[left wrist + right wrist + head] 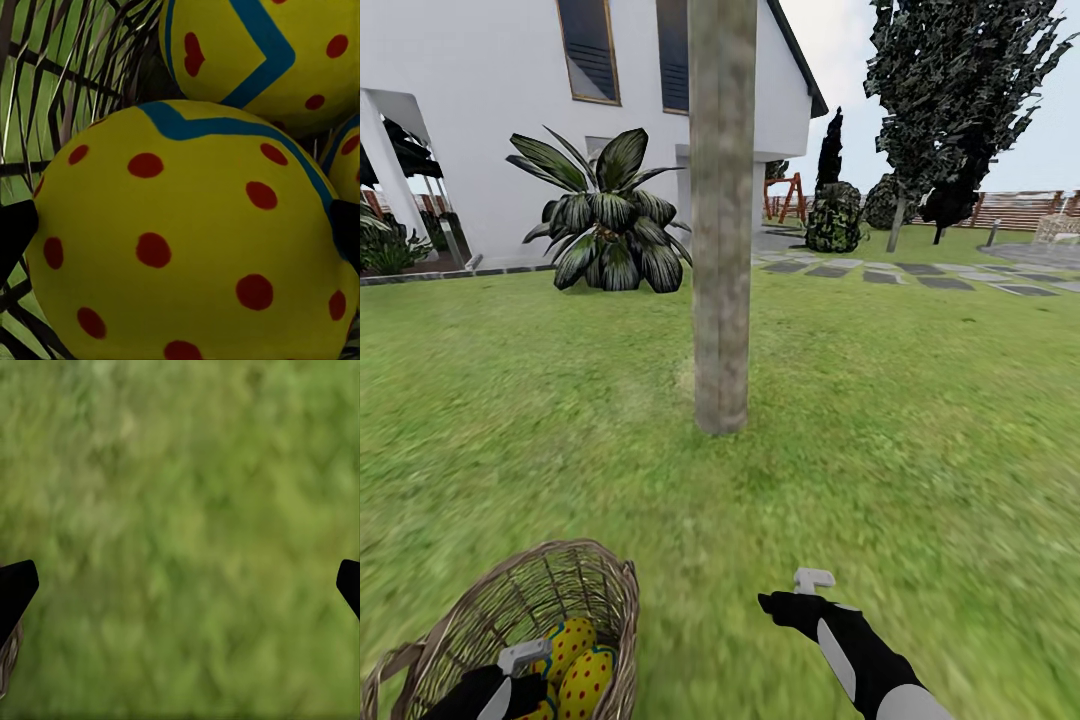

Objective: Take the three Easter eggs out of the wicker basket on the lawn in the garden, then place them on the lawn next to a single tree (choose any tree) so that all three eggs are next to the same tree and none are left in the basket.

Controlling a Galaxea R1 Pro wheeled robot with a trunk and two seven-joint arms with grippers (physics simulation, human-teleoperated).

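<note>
The wicker basket [575,590] stands on the lawn [920,420] at the lower left of the head view, with three Easter eggs [567,640] showing inside. My left gripper [525,680] reaches down into it. In the left wrist view it is open [180,232], its black fingertips [15,236] on either side of the nearest egg [187,180]. A second egg [255,52] and a third egg [346,157] lie behind that one. My right gripper [775,605] hangs open and empty over grass [180,510], right of the basket. The tree trunk [720,220] rises straight ahead.
A low broad-leaved dark plant [610,215] grows left of the trunk, before a white house [490,100]. A grey stepping-stone path [920,278] runs at the back right, past dark conical trees [950,90]. Open grass surrounds the trunk.
</note>
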